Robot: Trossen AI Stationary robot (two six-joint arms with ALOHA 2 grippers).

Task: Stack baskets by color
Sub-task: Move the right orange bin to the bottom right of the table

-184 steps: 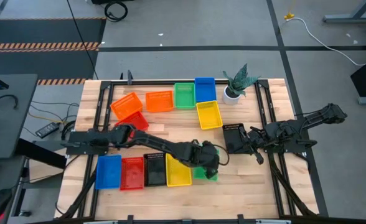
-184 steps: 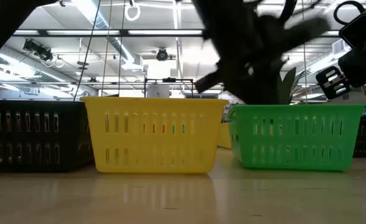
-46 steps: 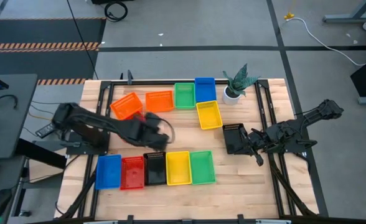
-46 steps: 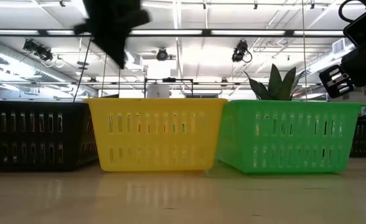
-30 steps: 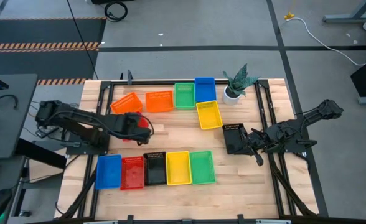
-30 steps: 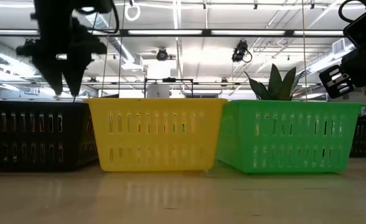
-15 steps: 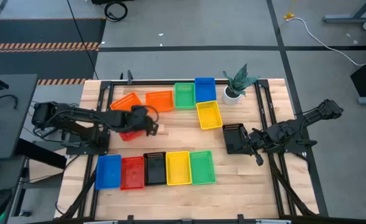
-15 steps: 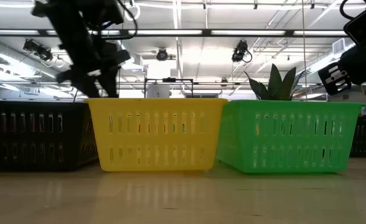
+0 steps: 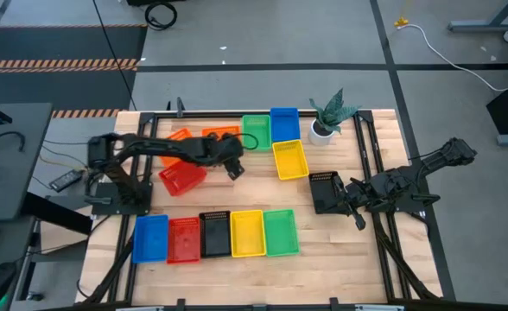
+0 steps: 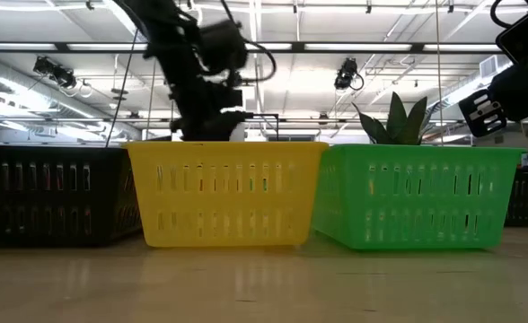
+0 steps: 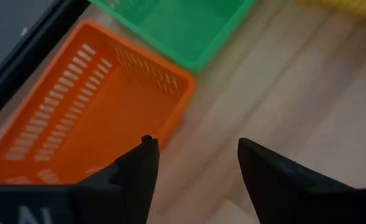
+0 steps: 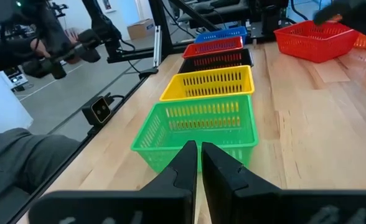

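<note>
Table: pale wooden slatted tabletop (image 9: 323, 250) inside a dark metal frame, carrying every basket and the plant.
Left arm: dark jointed arm reaching from the table's left edge across to the far row; its left gripper (image 9: 233, 164) hangs above the table just beside the orange baskets, fingers spread wide with nothing between them. In the left wrist view the gripper (image 11: 195, 165) hovers over bare wood at the corner of an orange basket.
Right arm: dark arm lying along the right side; its right gripper (image 9: 351, 204) sits just beside the lone black basket, fingers nearly pressed together around nothing, as the right wrist view (image 12: 198, 155) shows.
Near row: five shallow rectangular mesh-walled plastic baskets side by side, touching or almost so: blue basket (image 9: 150, 238), red basket (image 9: 184, 239), black basket (image 9: 214, 234), yellow basket (image 9: 247, 233), green basket (image 9: 281, 232).
Far row: tilted orange mesh basket (image 9: 178, 136), partly under the left arm; second orange mesh basket (image 9: 222, 137) beside it; green mesh basket at the far edge (image 9: 256, 131); blue mesh basket at the far edge (image 9: 284, 123).
Loose red mesh basket (image 9: 182, 177): tilted, alone between the two rows, under the left arm.
Loose yellow mesh basket (image 9: 289, 160): slightly turned, just below the far blue one.
Lone black mesh basket (image 9: 325, 191): right of centre.
Plant: spiky green plant in a small white pot (image 9: 327, 118), far right corner.
</note>
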